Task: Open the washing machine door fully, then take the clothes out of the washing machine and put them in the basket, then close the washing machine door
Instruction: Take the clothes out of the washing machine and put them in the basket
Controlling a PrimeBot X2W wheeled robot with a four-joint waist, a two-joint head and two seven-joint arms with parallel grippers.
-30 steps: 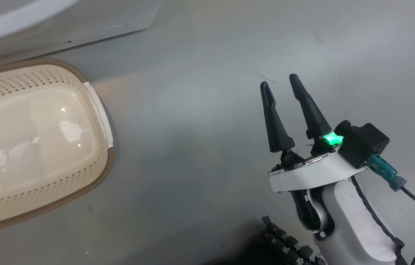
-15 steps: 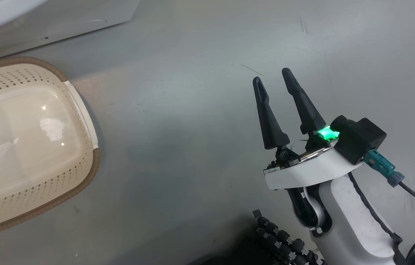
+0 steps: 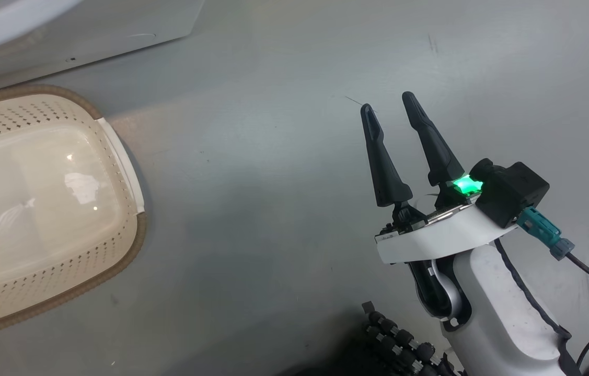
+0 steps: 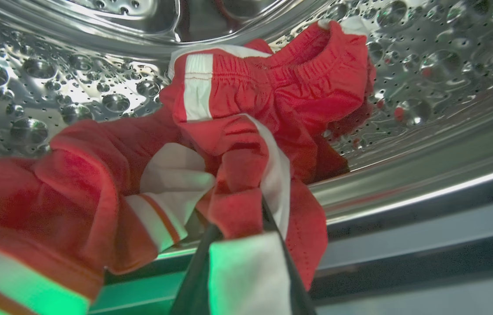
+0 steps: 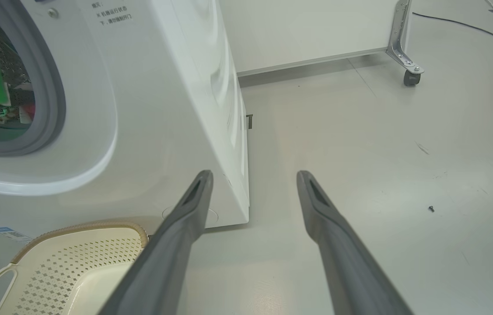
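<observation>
Pinching the clothes point(image 4: 237, 131) inside the drum point(image 4: 54, 87) — left gripper point(image 4: 239, 218) clamped on a red-and-white fold.
The garment's bulk trails away from the jaws, deeper into the washing machine point(image 5: 163, 109). The basket point(image 5: 80, 227) sits on the floor point(image 3: 273, 156) below its opening, so the haul should run back and down — the right gripper point(image 3: 391, 104), jaws spread and empty, hangs well aside.

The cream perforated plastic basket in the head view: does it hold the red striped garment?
No, the basket shows just its glossy cream bottom, while the red white-striped garment lies in the perforated steel drum.
</observation>
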